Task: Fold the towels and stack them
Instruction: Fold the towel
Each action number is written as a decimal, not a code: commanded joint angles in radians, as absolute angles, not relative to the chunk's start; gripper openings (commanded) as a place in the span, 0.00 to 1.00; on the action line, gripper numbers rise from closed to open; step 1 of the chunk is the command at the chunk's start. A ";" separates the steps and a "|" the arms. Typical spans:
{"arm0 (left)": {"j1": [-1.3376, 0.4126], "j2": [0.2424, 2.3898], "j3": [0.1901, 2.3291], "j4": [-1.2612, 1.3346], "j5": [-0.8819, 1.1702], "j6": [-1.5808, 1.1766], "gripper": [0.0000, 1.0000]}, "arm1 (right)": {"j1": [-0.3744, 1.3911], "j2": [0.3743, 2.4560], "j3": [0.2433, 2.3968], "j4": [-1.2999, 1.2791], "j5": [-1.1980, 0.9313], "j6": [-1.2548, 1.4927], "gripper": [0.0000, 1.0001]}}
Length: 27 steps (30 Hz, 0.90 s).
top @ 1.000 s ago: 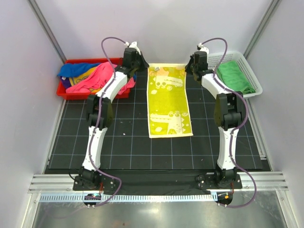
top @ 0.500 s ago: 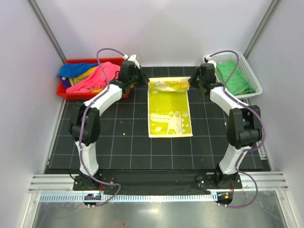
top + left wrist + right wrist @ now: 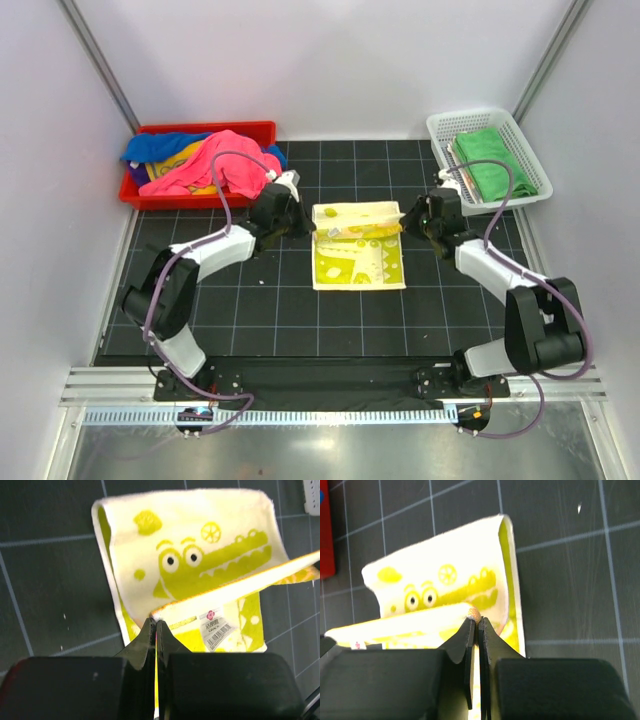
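Yellow towel lies mid-desk, lengthwise between the two arms. Its far edge is lifted and hangs over the towel's middle, pale underside up.

Left pincer: closed tight on the far left corner. Right pincer: closed tight on the far right corner. Both wrist views show the tips pinching the hem with no gap. Label sits just beside the left grip.

Step in hand, as I judge it: half-fold, far edge to near edge.
- Carry both corners toward the near edge at equal pace and height.
- Keep the hem taut between the pincers so there is no sag at mid-span.
- Go low before letting go, each corner over its near corner.
- Risk: uneven travel skews the fold.

Remaining: pile of unfolded towels in the tray. Green towel is in the basket.
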<state>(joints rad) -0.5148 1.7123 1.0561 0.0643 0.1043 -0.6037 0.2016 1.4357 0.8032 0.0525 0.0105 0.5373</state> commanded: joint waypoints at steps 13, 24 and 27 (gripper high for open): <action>-0.589 1.582 0.946 0.130 -0.029 -0.604 0.00 | 0.267 1.174 0.628 0.038 0.110 0.563 0.01; -0.614 1.520 0.925 0.107 -0.072 -0.597 0.00 | 0.273 1.152 0.586 0.025 0.118 0.568 0.01; -0.615 1.506 0.927 0.095 -0.075 -0.594 0.00 | 0.278 1.138 0.577 0.018 0.118 0.572 0.01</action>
<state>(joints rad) -0.6159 1.5520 0.9268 0.0963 -0.0273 -0.6186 0.2745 1.1793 0.5896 0.0109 0.0769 0.5602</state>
